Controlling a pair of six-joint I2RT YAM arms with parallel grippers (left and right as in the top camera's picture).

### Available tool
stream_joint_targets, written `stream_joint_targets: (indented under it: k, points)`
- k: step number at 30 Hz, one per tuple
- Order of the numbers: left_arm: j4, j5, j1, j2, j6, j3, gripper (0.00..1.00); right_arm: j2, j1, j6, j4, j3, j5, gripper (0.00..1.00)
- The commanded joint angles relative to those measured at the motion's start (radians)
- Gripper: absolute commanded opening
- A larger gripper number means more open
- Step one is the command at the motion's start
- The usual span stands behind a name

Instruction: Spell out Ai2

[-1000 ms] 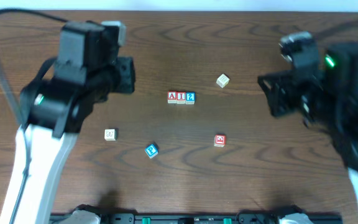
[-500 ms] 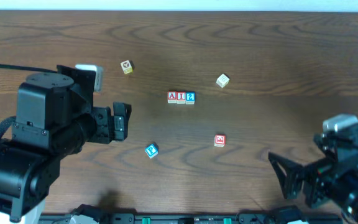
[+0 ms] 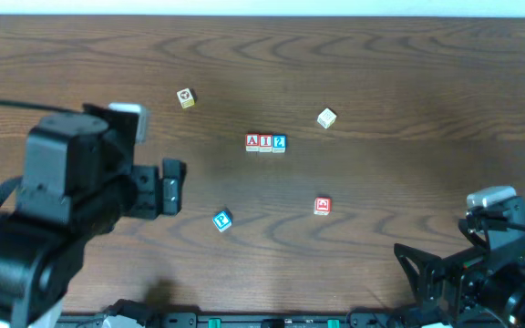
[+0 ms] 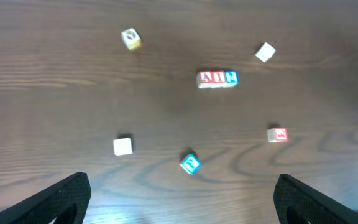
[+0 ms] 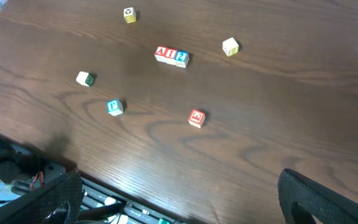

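Three small cubes stand touching in a row at the table's middle: a red-bordered A (image 3: 252, 141), a red-bordered I (image 3: 265, 142) and a blue-bordered 2 (image 3: 279, 142). The same row shows in the left wrist view as A (image 4: 206, 78), I (image 4: 217, 78) and 2 (image 4: 230, 77), and in the right wrist view as A (image 5: 161, 52), I (image 5: 171, 55) and 2 (image 5: 181, 57). My left gripper (image 3: 172, 185) (image 4: 182, 199) hangs open and empty, left of the row. My right gripper (image 3: 417, 273) (image 5: 182, 199) is open and empty near the front right edge.
Loose cubes lie around the row: a yellowish one (image 3: 185, 98) at the back left, a cream one (image 3: 326, 117) at the back right, a blue one (image 3: 221, 220) and a red one (image 3: 322, 206) in front. A white cube (image 4: 122, 146) sits under my left arm.
Both arms have pulled back from beside the row toward the near edge of the table. The yellowish cube has come into view. The row has not moved.
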Motion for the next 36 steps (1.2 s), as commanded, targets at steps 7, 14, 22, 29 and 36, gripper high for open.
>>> stream_joint_targets:
  k: [7, 14, 22, 29, 36]
  points:
    - [0.260, -0.172, 0.171, -0.366, 0.156, -0.272, 0.95, 0.000, 0.000, -0.009, -0.002, -0.002, 0.002, 0.99]
    - [0.439, -0.172, 0.239, -0.603, 0.181, -0.684, 0.95, 0.000, 0.000, -0.008, -0.002, -0.002, 0.002, 0.99]
    - [0.638, -0.172, 0.238, -0.812, 0.167, -1.097, 0.95, 0.000, 0.000, -0.009, -0.002, -0.002, 0.002, 0.99]
    - [0.701, -0.172, 0.238, -0.954, 0.090, -1.294, 0.95, 0.000, 0.000, -0.009, -0.002, -0.002, 0.002, 0.99]
    - [0.702, -0.172, 0.238, -1.016, 0.060, -1.394, 0.95, 0.000, 0.000, -0.009, -0.002, -0.002, 0.002, 0.99]
